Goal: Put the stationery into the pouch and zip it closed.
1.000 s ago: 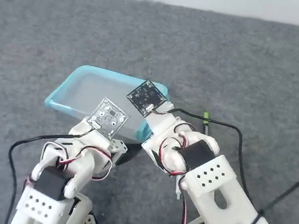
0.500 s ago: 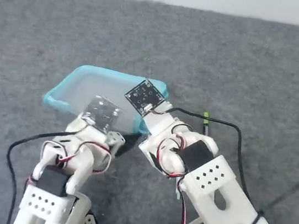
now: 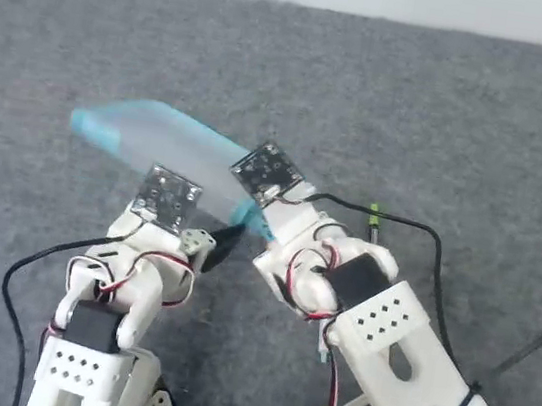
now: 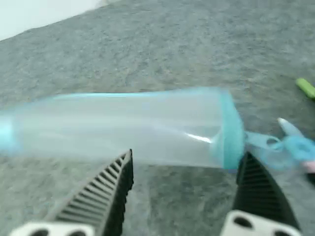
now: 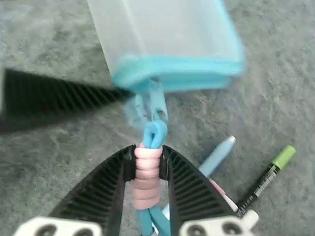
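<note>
The translucent pouch [image 3: 148, 140] with turquoise edging lies stretched out on the grey carpet, blurred. In the right wrist view my right gripper [image 5: 146, 153] is shut on the pink beaded zip pull [image 5: 146, 179] at the pouch [image 5: 172, 39] end. Beside it lie a light blue pen [image 5: 216, 156] and a green-capped marker [image 5: 269, 176]. My left gripper [image 4: 184, 182] stands open just short of the pouch [image 4: 138, 125], with nothing between its fingers. The green marker tip [image 3: 374, 216] peeks out to the right of the right arm.
Grey carpet covers the whole table, with free room to the far side and right. A black cable [image 3: 427, 245] runs across the right arm. The left arm's dark finger [image 5: 59, 96] lies close beside the pouch end.
The pouch has swung to the far left and stretched out from the zip pull. The left arm has moved slightly forward and to the left. The right gripper keeps its hold.
</note>
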Robot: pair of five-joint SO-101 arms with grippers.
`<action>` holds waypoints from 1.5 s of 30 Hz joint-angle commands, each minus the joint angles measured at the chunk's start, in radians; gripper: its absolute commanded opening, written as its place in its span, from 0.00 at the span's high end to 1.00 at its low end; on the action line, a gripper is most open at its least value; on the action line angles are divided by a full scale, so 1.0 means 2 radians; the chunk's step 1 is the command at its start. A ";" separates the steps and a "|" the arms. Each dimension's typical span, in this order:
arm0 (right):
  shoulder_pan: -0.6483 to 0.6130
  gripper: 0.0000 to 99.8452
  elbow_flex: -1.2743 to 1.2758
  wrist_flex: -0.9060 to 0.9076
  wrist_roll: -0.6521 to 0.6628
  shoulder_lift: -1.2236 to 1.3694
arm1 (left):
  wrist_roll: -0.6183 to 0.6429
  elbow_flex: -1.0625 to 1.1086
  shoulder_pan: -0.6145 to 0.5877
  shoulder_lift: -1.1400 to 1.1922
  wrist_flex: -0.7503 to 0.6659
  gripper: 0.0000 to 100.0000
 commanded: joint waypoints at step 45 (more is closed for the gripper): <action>0.051 0.99 0.036 -0.049 0.018 -0.041 | -0.005 -0.020 -0.020 0.005 0.013 0.65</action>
